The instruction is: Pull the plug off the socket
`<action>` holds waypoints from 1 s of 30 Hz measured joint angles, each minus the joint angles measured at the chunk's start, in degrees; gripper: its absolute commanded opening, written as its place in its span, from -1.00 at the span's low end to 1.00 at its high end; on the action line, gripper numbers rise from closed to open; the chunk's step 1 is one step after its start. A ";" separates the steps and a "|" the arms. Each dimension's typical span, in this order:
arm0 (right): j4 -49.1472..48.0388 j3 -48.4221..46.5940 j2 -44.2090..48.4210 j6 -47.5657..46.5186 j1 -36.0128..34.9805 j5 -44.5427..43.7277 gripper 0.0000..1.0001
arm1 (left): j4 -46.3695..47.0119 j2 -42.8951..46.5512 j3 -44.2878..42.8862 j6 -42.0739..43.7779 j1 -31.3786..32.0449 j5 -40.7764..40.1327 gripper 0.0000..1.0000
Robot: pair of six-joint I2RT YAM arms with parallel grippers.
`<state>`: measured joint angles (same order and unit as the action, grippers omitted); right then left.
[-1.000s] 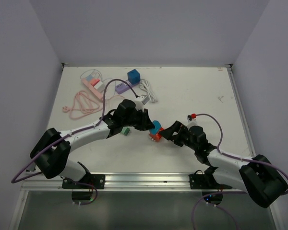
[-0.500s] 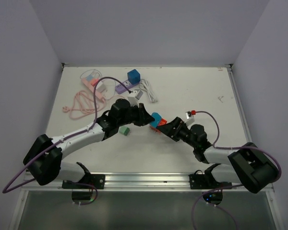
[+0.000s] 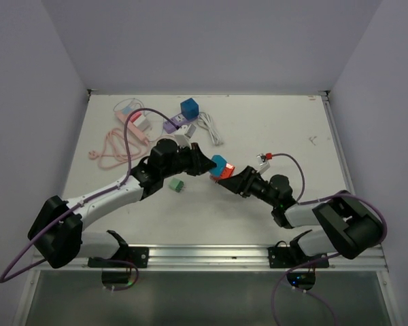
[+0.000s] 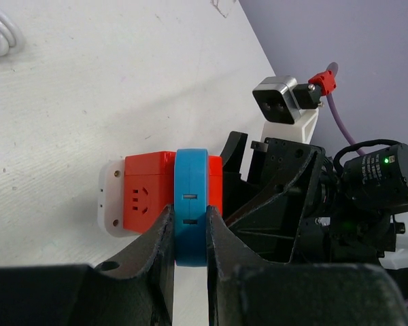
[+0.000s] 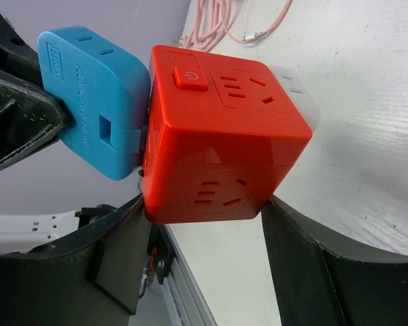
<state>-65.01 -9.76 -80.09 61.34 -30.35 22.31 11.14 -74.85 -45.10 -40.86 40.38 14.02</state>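
Left wrist view: left fingers (image 4: 149, 255) pinch the blue plug (image 4: 191, 204), seated against the red cube socket (image 4: 146, 193) that the right fingers (image 5: 306, 265) are closing on, held over the surface (image 4: 88, 81); the plug faces the left arm.

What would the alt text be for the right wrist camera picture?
A red cube socket is between the tips of the two dark, part-open fingers of the right pincer. A blue plug sits against its left face, gripped by the left pincer. A pink cable lies on the white table behind.
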 measured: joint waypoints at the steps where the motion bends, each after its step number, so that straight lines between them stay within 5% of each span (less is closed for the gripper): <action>1: 0.48 -0.24 0.20 -0.42 0.00 0.04 0.37 | -0.13 0.20 0.00 0.24 -0.07 -0.20 -1.00; 8: 7.69 -2.14 5.31 -3.15 0.00 0.35 0.64 | -2.21 1.36 -0.02 3.91 -0.24 -2.62 -1.00; 25: 26.95 -9.11 10.80 -8.68 0.00 -4.76 0.68 | -3.23 1.60 -0.02 5.90 -0.22 -2.86 -1.00; 30: 27.26 -9.22 10.78 -8.70 0.00 -6.36 0.55 | -2.99 1.60 -0.02 5.44 -0.20 -1.55 -1.00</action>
<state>-37.76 -18.98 -69.32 52.64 -30.35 15.94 8.14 -73.25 -45.12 -35.42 40.18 12.47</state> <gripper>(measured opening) 0.812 0.205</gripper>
